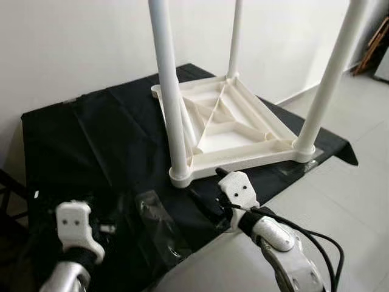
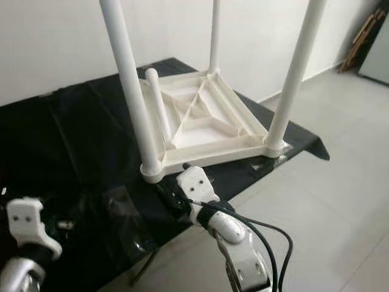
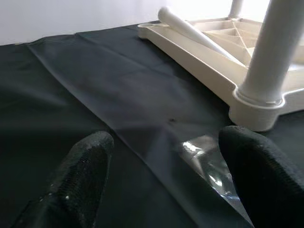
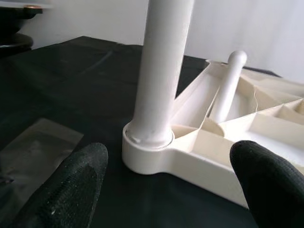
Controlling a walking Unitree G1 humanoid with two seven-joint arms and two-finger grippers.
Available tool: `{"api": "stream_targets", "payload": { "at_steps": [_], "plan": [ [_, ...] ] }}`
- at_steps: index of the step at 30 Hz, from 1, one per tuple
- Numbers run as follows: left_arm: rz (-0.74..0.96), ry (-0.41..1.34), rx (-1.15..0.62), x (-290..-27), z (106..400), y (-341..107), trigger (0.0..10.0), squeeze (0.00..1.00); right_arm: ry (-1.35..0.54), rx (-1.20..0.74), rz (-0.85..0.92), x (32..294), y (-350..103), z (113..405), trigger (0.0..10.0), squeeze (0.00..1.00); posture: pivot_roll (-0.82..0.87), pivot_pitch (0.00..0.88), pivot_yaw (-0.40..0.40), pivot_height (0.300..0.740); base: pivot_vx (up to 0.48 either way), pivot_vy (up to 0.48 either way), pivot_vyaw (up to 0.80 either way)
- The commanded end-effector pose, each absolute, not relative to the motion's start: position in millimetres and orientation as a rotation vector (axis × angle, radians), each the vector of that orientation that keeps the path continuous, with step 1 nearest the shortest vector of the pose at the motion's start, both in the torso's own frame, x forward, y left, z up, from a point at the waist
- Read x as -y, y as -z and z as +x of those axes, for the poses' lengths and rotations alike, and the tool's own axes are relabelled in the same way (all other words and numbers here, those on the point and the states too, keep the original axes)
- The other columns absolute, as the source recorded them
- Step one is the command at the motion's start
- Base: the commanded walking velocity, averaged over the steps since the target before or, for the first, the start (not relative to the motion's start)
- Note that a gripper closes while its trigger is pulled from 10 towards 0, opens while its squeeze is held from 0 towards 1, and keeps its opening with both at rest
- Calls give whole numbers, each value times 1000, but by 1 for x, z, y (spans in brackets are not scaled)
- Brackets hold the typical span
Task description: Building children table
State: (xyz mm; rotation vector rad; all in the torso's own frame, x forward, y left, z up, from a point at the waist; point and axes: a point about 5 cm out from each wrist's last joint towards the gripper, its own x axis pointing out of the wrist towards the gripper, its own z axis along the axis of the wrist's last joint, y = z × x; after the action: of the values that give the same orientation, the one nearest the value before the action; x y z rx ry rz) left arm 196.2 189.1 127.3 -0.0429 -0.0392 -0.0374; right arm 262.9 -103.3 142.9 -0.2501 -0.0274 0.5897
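- Right gripper (image 4: pixel 166 190), seen in the lower centre of the left eye view, stood with its two black fingers (image 4: pixel 71 185) spread apart and empty, aimed at the near-left corner of the tabletop (image 1: pixel 237 131); nothing lay between the fingers.
- Left gripper (image 3: pixel 166 185), at the lower left of the left eye view, was likewise spread and held nothing; it pointed across the black cloth (image 1: pixel 85 134) toward a clear plastic wrapper (image 3: pixel 209 166) lying flat on it.
- White tabletop lay upside down on the cloth, in the centre of the left eye view, with its ribbed underside facing up.
- Three legs stood upright in corner sockets: the near-left leg (image 1: pixel 167 85), the near-right leg (image 1: pixel 328 79) and the far-right leg (image 1: pixel 234 36).
- A fourth leg (image 2: pixel 159 103) lay loose and tilted inside the frame, its rounded end resting near the far-left corner, at the upper centre of the right eye view; that socket appeared unfilled.
- Judged progress: three of four legs fitted, so the work was well past halfway.
- Judged remainder: lifting the loose leg, seating it upright in the far-left socket, then turning the table onto its feet.
- Whether the three standing legs were fully seated could not be told, though the near-left one sat flush in its collar (image 4: pixel 147 147) in the right wrist view.
- Pale floor tiles (image 1: pixel 358 201) filled the lower right of the left eye view.
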Motion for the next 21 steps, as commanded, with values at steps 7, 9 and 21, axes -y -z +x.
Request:
{"api": "stream_targets", "payload": {
  "at_steps": [7,9,21],
  "plan": [
    [0,-81,-5,-190,190,-125,10000,0,-643,49,-312,102,-138,252,10000,0,24,26,34,740,0,0,0],
    [0,-92,-13,-190,190,-122,10000,0,-649,49,-318,102,-137,250,10000,0,19,25,31,740,0,-304,0],
    [-27,-96,-37,-187,200,-117,10000,0,-664,58,-282,101,-135,259,10000,0,4,15,31,740,0,-444,0]
  ]
}}
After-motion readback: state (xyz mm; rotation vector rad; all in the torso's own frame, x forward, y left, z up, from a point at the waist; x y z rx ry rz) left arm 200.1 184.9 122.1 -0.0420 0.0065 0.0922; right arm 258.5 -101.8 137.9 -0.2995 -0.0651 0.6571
